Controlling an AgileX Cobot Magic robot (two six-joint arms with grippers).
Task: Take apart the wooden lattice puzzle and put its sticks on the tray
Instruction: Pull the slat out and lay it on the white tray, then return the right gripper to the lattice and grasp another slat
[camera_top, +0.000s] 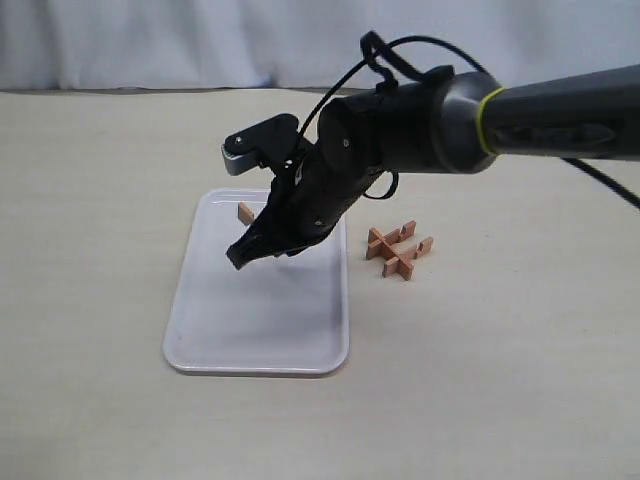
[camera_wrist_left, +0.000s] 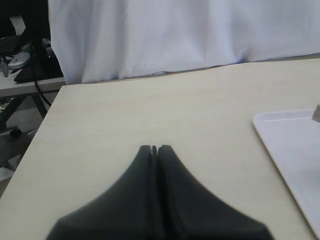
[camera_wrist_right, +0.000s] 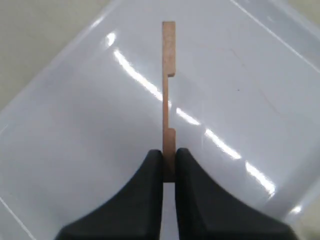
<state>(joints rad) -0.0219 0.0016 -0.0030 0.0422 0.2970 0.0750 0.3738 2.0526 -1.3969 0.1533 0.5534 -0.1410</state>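
Note:
My right gripper (camera_wrist_right: 169, 155) is shut on one end of a notched reddish-brown stick (camera_wrist_right: 168, 75), which points away from the fingers over the glossy white tray (camera_wrist_right: 75, 125). In the exterior view that gripper (camera_top: 238, 258) hangs tilted above the tray (camera_top: 260, 345), reaching across from the right, and the held stick does not show at its tip. A short bit of reddish wood (camera_top: 245, 211) shows at the tray's far side beside the arm. The rest of the lattice puzzle (camera_top: 398, 249) lies on the table right of the tray. My left gripper (camera_wrist_left: 154, 148) is shut and holds nothing.
The pale wooden table (camera_top: 500, 380) runs back to a white curtain (camera_top: 150, 40). In the left wrist view the tray's corner (camera_wrist_left: 295, 150) lies to one side, and the table's edge (camera_wrist_left: 47, 115) drops off toward chairs and clutter.

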